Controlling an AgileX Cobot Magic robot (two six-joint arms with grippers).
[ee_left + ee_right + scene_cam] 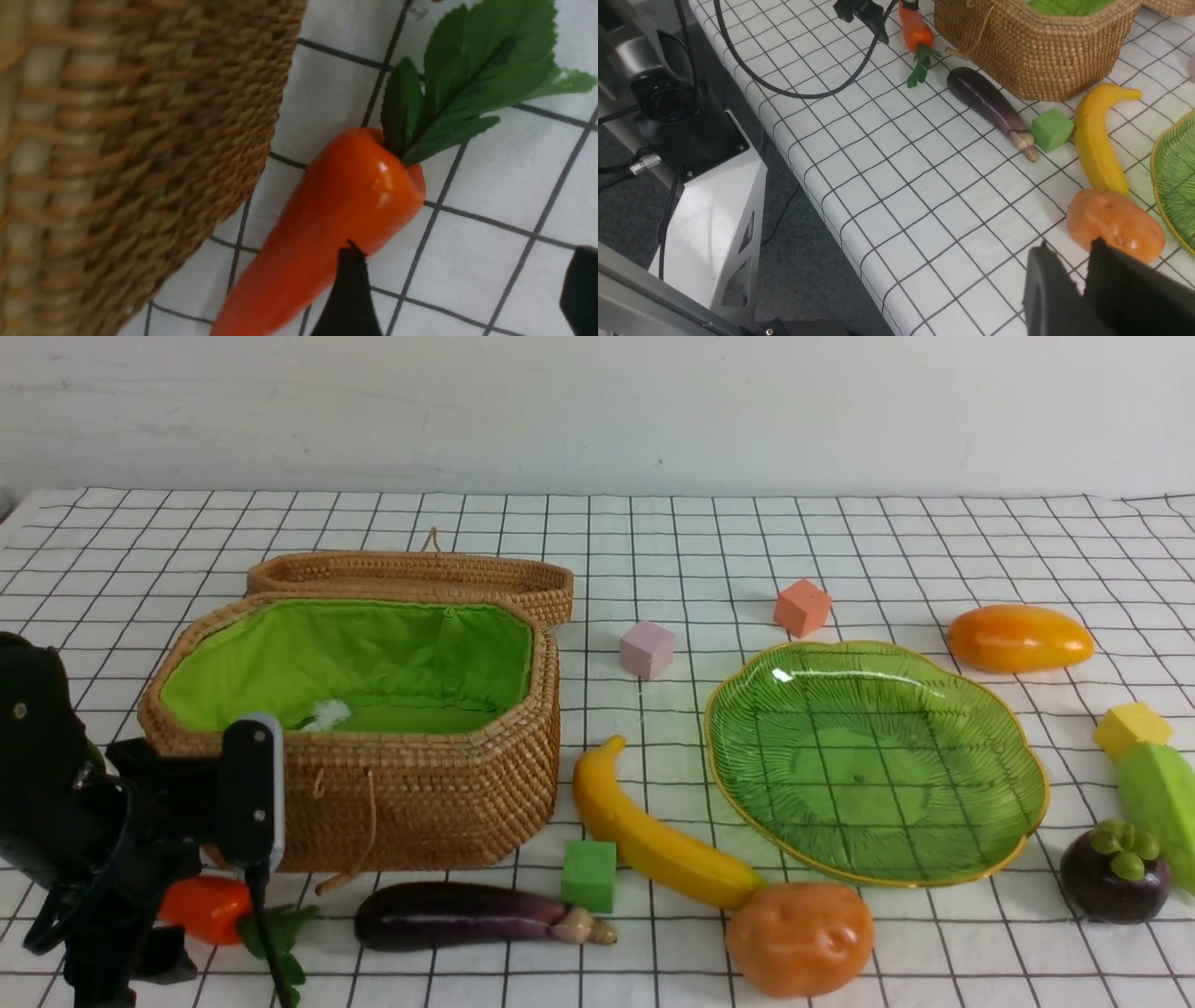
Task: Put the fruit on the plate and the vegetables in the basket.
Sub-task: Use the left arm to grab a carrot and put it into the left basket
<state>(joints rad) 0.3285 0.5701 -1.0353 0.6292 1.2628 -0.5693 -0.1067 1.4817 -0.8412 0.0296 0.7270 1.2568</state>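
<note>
My left gripper (465, 280) is open low over the cloth, nothing between its fingers. One finger (350, 289) overlaps the edge of the red-orange carrot (336, 219), which lies by the basket (392, 803) wall. The eggplant (467, 915), potato (800, 938) and banana (653, 840) lie along the front. The plate (878, 756) holds nothing. The mango (1019, 637) lies behind it; the mangosteen (1116, 877) and light green vegetable (1162, 803) are at the right edge. My right gripper (1070, 246), slightly open and holding nothing, hovers near the potato (1115, 224).
Small foam cubes sit among the toys: pink (647, 649), salmon (802, 608), green (589, 875) and yellow (1131, 728). The basket lid (411, 574) lies open behind the basket. The table's near edge (817, 186) and a cable (784, 88) show in the right wrist view.
</note>
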